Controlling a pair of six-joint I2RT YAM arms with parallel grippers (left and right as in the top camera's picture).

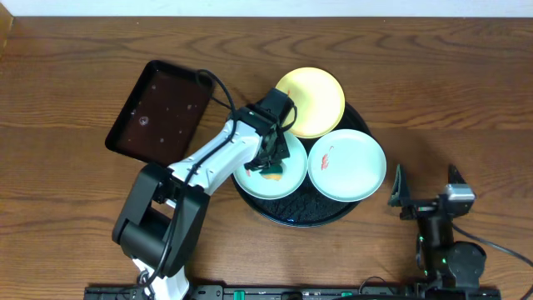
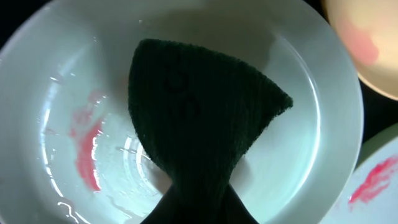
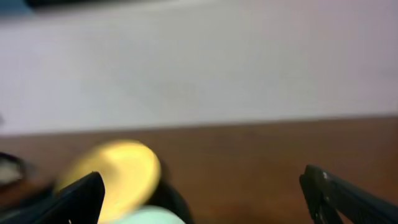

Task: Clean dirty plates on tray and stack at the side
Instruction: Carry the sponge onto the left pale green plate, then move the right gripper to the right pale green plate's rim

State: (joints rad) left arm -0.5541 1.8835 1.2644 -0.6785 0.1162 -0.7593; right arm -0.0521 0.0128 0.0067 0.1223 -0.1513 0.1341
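Note:
Three plates lie on the round black tray (image 1: 291, 213). The pale yellow plate (image 1: 316, 100) is at the back, one mint plate (image 1: 350, 167) with a red smear at the right, and one mint plate (image 1: 290, 182) at the left. My left gripper (image 1: 271, 162) is shut on a green and yellow sponge and presses it onto the left mint plate (image 2: 311, 124). A red smear (image 2: 87, 149) is left of the sponge. My right gripper (image 1: 425, 196) is open and empty right of the tray; its wrist view shows the yellow plate (image 3: 118, 171) blurred.
A smaller rectangular dark tray (image 1: 162, 108) lies at the back left, beside my left arm. Bare wooden table lies between the round tray and my right gripper. The yellow plate's edge (image 2: 367, 37) and the other mint plate (image 2: 379, 180) show in the left wrist view.

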